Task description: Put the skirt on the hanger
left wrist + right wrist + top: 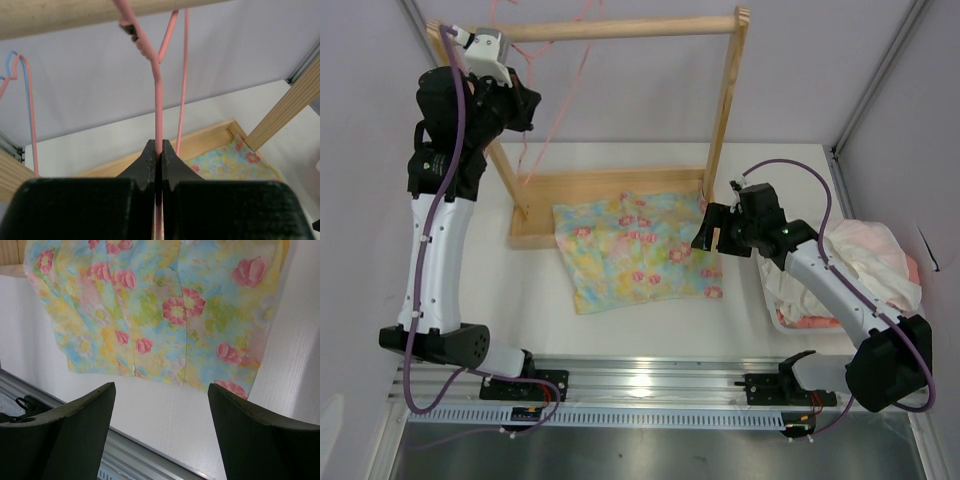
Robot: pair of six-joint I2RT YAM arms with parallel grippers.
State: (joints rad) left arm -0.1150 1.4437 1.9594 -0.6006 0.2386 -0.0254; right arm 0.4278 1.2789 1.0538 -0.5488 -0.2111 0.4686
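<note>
Skirt [638,250]: one, spread flat on the white table [650,330], just ahead of and below the right claw [161,388] and far below the left claw [159,150]. Its far edge lies on the rack's wooden base [610,185].

Of the two claws, the left is pinched tight on the thin wire of the pink hanger [158,100], which hangs from the wooden rail [60,17] above it. The right gapes wide with nothing between its fingers.

Only the left wrist view shows a blue hanger [10,56] beside another pink wire, off to that claw's left. Only the top view shows the one container, a white tray [778,318] to the right claw's right, holding a white-and-pink heap of clothes [875,260].
</note>
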